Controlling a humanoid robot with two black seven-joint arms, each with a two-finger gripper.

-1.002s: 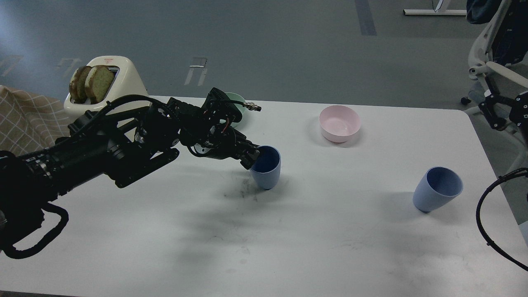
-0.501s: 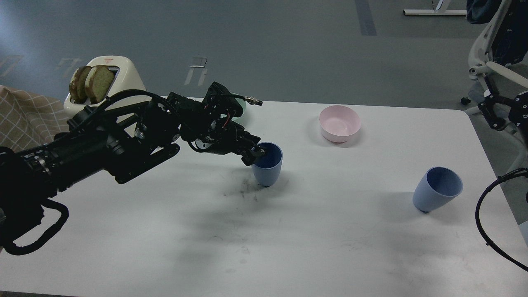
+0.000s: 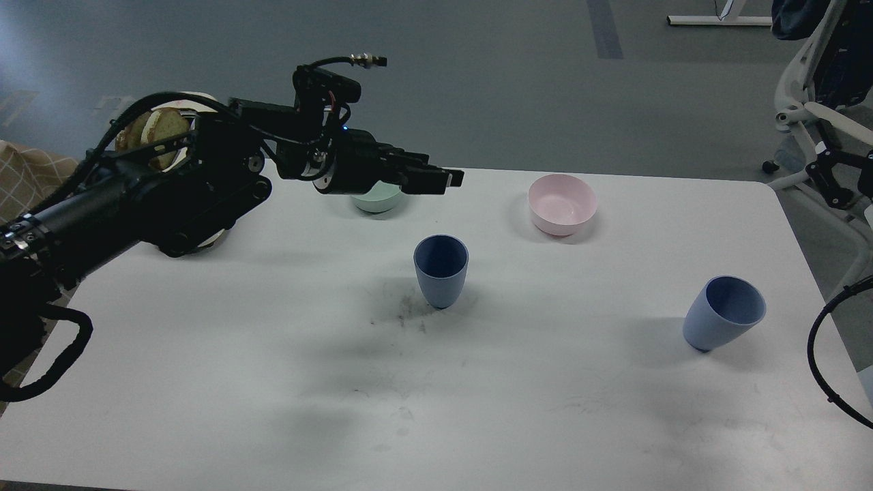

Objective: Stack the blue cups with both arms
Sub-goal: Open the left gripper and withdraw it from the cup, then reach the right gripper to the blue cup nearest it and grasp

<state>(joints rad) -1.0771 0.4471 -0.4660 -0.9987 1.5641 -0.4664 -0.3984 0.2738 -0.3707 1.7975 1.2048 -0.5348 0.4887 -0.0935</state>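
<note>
One blue cup [image 3: 440, 271] stands upright on the white table [image 3: 273, 382], at its middle, with nothing touching it. The second blue cup [image 3: 723, 314] stands upright near the right edge. My left gripper [image 3: 450, 180] hangs in the air above and behind the middle cup, well clear of it. Its fingers point right, slightly parted and empty. Of my right arm only a black cable loop [image 3: 815, 354] and a black jointed part [image 3: 839, 181] show at the right edge. Its gripper is out of view.
A pink bowl [image 3: 562, 203] sits at the back right of centre. A mint-green bowl [image 3: 376, 199] is partly hidden behind my left wrist. A toaster with bread slices [image 3: 153, 129] lies behind the left arm. Dark scuff marks lie left of the middle cup. An office chair [image 3: 818, 82] stands off the table's right.
My left gripper has let go of the middle cup's rim and risen up and back. The cup now stands upright on its own. The right-hand cup has not moved.
</note>
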